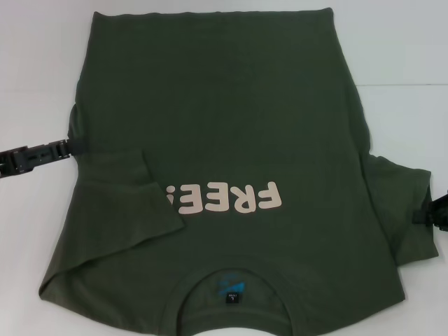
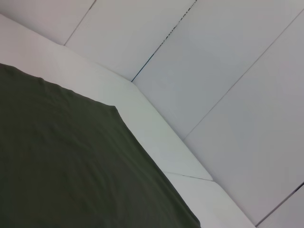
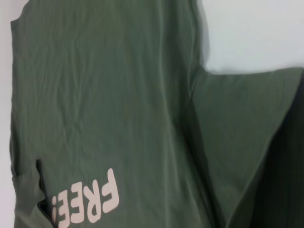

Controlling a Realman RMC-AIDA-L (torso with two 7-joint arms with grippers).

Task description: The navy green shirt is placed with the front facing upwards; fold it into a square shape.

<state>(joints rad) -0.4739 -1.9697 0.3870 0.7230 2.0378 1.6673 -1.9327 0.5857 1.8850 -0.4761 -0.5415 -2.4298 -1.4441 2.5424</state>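
Shirt (image 1: 231, 126) front-up on table (image 1: 399, 49), left sleeve folded inward | left gripper (image 1: 70, 145) at its left edge, right gripper (image 1: 428, 212) at right sleeve | grip state: left cannot tell, right closed on the sleeve

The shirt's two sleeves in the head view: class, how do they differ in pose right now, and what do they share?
The left sleeve is folded inward onto the navy green shirt, its edge reaching the FREE! lettering. The right sleeve still sticks outward onto the white table. The left gripper sits at the shirt's side edge; the right gripper is at the right sleeve's edge. Both sleeves are the same navy green fabric.
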